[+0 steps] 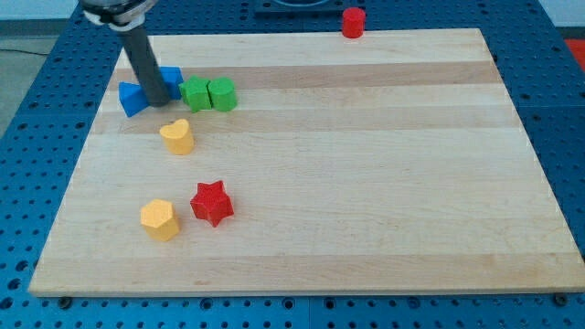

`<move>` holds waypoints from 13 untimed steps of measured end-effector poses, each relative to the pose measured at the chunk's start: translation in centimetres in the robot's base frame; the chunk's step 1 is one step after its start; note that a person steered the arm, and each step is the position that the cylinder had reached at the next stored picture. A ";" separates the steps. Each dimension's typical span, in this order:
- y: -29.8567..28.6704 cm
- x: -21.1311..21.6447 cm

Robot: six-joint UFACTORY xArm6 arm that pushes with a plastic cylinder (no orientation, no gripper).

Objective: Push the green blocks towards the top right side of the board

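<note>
Two green blocks sit side by side near the board's top left: a green star-like block (195, 93) and a green cylinder-like block (222, 93), touching each other. My tip (158, 100) is just left of the green star-like block, close to it. The rod stands between two blue blocks: a blue triangle-like one (133, 98) on its left and a blue one (171, 79) partly hidden behind it.
A yellow heart-shaped block (177, 136) lies below the tip. A yellow block (159, 219) and a red star (212, 202) sit at the lower left. A red cylinder (354, 22) stands past the wooden board's (366, 183) top edge.
</note>
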State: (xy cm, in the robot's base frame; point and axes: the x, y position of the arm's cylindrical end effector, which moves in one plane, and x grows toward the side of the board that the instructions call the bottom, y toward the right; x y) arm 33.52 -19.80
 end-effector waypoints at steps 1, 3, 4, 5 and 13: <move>7.0 -0.7; 11.1 5.1; 14.2 6.2; 18.4 2.3; 34.6 -2.3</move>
State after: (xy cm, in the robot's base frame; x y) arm 31.26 14.78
